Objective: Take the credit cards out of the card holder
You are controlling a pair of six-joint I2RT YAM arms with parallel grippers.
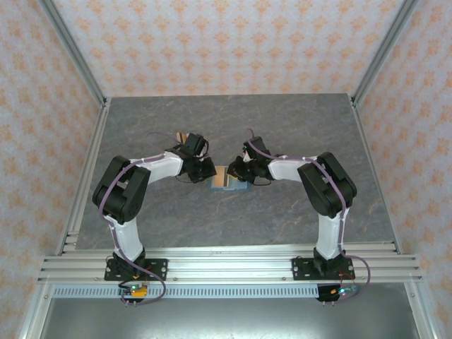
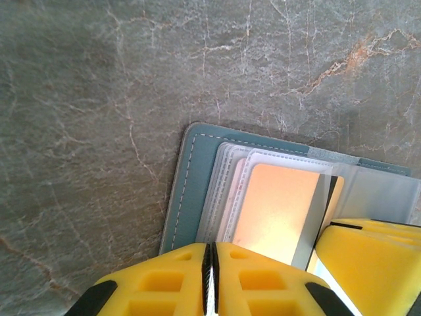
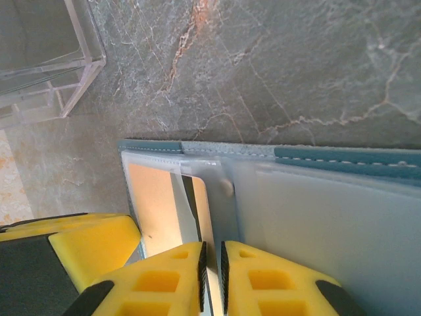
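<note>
- the flat teal bifold card holder [image 1: 227,181] lies open on the grey marbled counter [image 1: 304,127], between both arms, its long axis running from one gripper to the other.
- the left gripper [image 2: 210,276] is closed, jaws together at the near edge of the orange-brown card [image 2: 283,210]; i cannot tell if it nips anything.
- the right gripper [image 3: 212,270] is closing on the free edge of the orange card, beside its black stripe.
- the card sits straight ahead of the left fingertips, but the right arm looks better placed to draw it out.

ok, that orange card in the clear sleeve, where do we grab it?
Probably its thin edge nearest the right gripper, fingers coming in low from that side. The orange card lies partly inside the clear sleeve on the wallet, but its edge by the black stripe sticks out and can be pinched. The sleeve opens on that side.
</note>
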